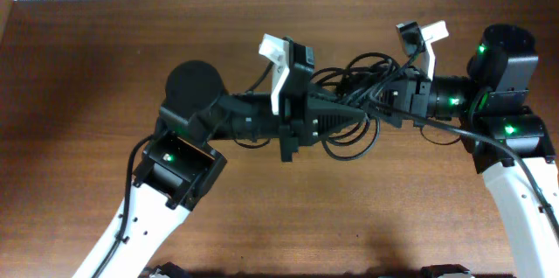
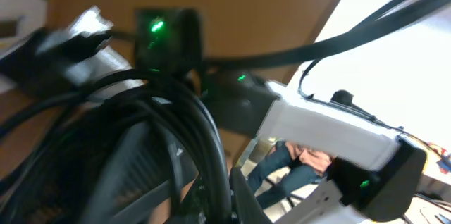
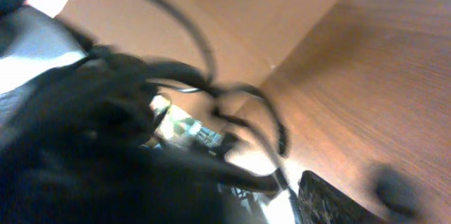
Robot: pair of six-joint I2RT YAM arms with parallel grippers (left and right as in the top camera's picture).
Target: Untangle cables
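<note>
Nearest, the cables (image 1: 349,79) sag a loop toward 6 o'clock. Beyond, the left gripper (image 1: 356,112) from 9 and the right gripper (image 1: 377,103) from 3 meet inside the tangle, presumably to tug it apart. The left one is closed; whether the right one is pinching or spread, I cannot tell.

The left arm (image 1: 131,225) and right arm (image 1: 517,186) are each showing a white lower link with black housings above it. Green lights (image 1: 452,101) are glowing on the black joint blocks, one on the left and three on the right. White camera brackets (image 1: 279,68) are standing out on both wrists. A thick black cable (image 1: 489,132) is running along the right arm. The left pincer (image 1: 358,114) is looking black, ribbed and tapered.
</note>
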